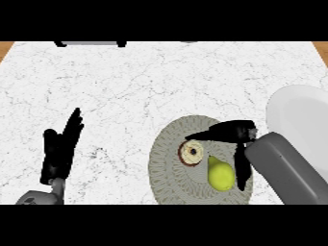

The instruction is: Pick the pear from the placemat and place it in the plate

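One pear (pixel 221 175), one placemat (pixel 168 163), one plate (pixel 309 120), one halved fruit (pixel 192 153), two hands (pixel 61 146) (pixel 232 130)

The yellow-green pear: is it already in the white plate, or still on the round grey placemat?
Still on the placemat. The yellow-green pear lies on the round grey placemat, while the white plate at the right holds nothing visible.

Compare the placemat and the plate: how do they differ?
The placemat is grey-beige with a woven ring pattern; the plate is plain white and smooth. The placemat carries the pear and a round brown-rimmed item; nothing shows on the plate. The placemat lies under the right robot hand; the plate sits further right, partly hidden by that forearm and cut by the view's edge. Both are round and rest on the marble counter.
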Robot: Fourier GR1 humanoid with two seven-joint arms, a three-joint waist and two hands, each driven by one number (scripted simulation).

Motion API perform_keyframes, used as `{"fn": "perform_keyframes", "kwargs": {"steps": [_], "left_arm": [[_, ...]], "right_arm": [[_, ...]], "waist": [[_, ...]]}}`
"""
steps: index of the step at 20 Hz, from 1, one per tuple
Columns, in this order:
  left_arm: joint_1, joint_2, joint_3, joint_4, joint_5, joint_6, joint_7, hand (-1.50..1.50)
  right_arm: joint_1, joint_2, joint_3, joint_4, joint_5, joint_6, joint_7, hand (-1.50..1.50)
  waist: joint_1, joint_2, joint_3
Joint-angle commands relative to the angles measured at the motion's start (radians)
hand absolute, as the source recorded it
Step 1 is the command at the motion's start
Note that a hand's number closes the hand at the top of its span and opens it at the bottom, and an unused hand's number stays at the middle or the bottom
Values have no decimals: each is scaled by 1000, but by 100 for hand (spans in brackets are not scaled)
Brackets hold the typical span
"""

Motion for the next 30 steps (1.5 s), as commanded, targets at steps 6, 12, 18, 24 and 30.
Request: {"fn": "perform_keyframes", "kwargs": {"steps": [6, 12, 18, 24, 30], "left_arm": [[-6, 6, 25, -26, -22, -35, 36, 0], [36, -32, 3, -80, -56, 1, 45, 0], [62, -1, 57, -42, -22, -6, 23, 0], [77, -30, 17, -62, -63, 22, 25, 0], [7, -9, 79, -15, -19, -13, 38, 0]], "right_arm": [[20, 38, 29, 24, 88, -81, -139, 150], [69, 52, 3, 73, 191, -319, -115, 150], [132, -16, -262, -55, 218, -660, 191, 150], [183, -43, -327, -309, 301, -841, 338, 150], [287, -35, -394, -574, 360, -985, 426, 150]], "waist": [[5, 13, 8], [5, 13, 8], [-64, -6, 7], [-45, -3, 6], [-44, 4, 7]]}}
